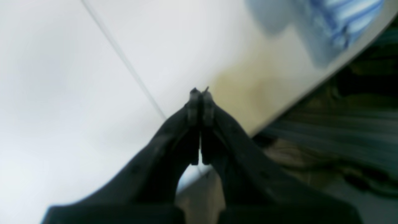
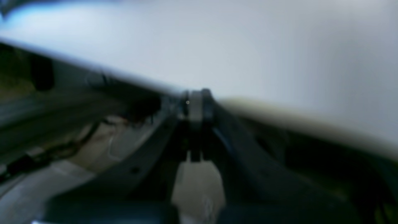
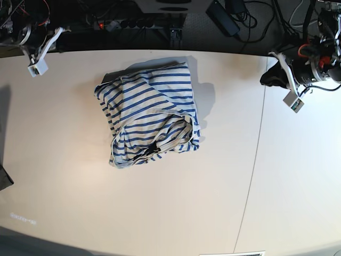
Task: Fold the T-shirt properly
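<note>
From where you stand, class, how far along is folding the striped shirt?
Done: nothing clearly; the cream-white, blue-striped fabric T-shirt lies bunched, its collar slanting across the rumpled front. In hand: nothing; left pincer and right pincer are shut, away from it. Left: apparently flattening, then all folding.

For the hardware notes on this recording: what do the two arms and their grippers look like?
Both arms combine black and metallic-looking parts, with a pale, angled bracket near the wrist. The left gripper has black, tapering fingers; the right gripper matches. Red and black cables show at the left arm.
</note>
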Motion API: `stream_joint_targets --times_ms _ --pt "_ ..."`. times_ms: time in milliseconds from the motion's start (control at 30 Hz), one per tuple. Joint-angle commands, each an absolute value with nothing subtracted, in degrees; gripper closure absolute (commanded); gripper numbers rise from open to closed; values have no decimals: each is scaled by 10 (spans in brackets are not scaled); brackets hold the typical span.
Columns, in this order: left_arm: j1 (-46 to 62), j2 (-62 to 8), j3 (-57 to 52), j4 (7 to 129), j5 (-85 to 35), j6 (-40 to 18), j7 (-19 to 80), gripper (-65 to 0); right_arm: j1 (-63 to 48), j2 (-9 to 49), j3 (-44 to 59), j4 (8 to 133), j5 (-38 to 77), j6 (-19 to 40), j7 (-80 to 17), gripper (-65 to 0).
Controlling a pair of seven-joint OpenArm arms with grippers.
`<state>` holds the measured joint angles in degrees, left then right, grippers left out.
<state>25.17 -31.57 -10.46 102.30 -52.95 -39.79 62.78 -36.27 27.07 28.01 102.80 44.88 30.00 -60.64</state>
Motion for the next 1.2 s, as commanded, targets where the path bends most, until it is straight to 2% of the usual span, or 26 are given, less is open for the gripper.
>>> stream_joint_targets --times_ms 0,267,400,533,800,1067,1167 --pt "267 -324 -113 1032 -536 -400 618 0 -381 281 292 1037 459 317 -600 0" --pt "373 -320 -114 988 -425 -400 511 0 -473 268 300 1001 458 317 -589 0" --pt "373 -291 -113 897 -383 -400 491 0 -472 255 300 919 448 315 -565 0" --pt "357 -260 -106 787 -322 -400 424 0 -441 252 300 794 434 313 -546 0" --pt "232 -213 18 547 -211 -400 345 0 -282 246 298 506 385 312 -537 0" --pt "44 -142 138 355 -167 -331 337 0 -110 201 253 366 299 306 -505 0" --pt "-3 -121 157 312 -141 -283 313 0 -63 174 212 345 265 278 -476 0"
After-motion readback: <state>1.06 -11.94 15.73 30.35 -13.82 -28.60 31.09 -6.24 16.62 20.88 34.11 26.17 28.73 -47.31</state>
